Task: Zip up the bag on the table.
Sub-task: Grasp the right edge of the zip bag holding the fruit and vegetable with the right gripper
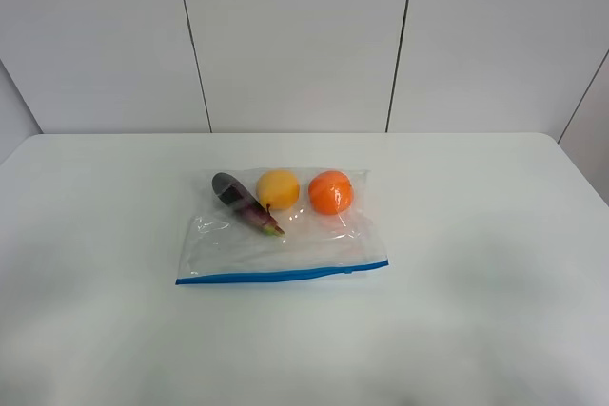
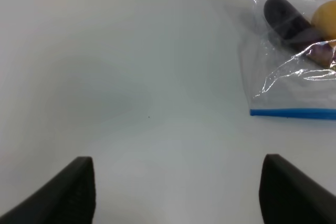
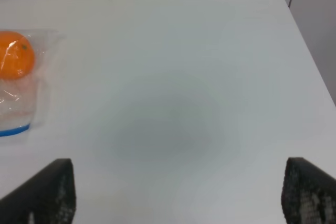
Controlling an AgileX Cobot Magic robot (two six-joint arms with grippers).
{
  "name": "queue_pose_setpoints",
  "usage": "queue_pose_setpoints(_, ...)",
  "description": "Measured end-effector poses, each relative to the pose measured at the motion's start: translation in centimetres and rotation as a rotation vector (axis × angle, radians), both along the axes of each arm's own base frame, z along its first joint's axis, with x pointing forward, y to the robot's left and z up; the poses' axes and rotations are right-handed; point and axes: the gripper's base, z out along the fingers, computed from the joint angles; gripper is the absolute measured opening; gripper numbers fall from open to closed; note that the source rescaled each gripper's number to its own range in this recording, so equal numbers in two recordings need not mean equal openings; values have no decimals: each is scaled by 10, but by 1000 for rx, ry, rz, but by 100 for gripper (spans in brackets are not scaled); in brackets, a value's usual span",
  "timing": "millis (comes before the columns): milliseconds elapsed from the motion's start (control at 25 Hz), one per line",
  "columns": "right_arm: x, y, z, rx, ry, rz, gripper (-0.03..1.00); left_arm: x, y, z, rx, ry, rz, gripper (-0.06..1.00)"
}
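**Clear bag [image 1: 285, 246] lying on the white table [image 1: 476, 320]**

The bag is lying flat near the table's middle, with its blue zipper strip [image 1: 281, 275] running along the near edge. Inside, a dark purple eggplant [image 1: 240, 200], a yellow fruit [image 1: 278, 188] and an orange [image 1: 330, 192] are sitting side by side along the far edge.

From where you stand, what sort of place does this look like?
Probably a robot test bench or lab rather than a kitchen: a plain white table, bare white wall panels behind it, and a single zip bag of produce laid out on it.
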Motion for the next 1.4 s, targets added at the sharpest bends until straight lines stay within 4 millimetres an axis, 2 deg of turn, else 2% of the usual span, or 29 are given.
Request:
queue_pose_setpoints(600, 0, 0, 0, 4, -1, 3, 85, 0, 0, 0, 0, 0, 0, 94)
queue_pose_setpoints(760, 3, 1, 9, 12, 9, 8, 85, 0, 0, 0, 0, 0, 0, 94)
queue_pose_setpoints(1000, 34, 0, 22, 38, 112, 18, 85, 0, 0, 0, 0, 0, 0, 94)
queue_pose_setpoints(1400, 106, 0, 18, 71, 217, 55, 85, 0, 0, 0, 0, 0, 0, 94)
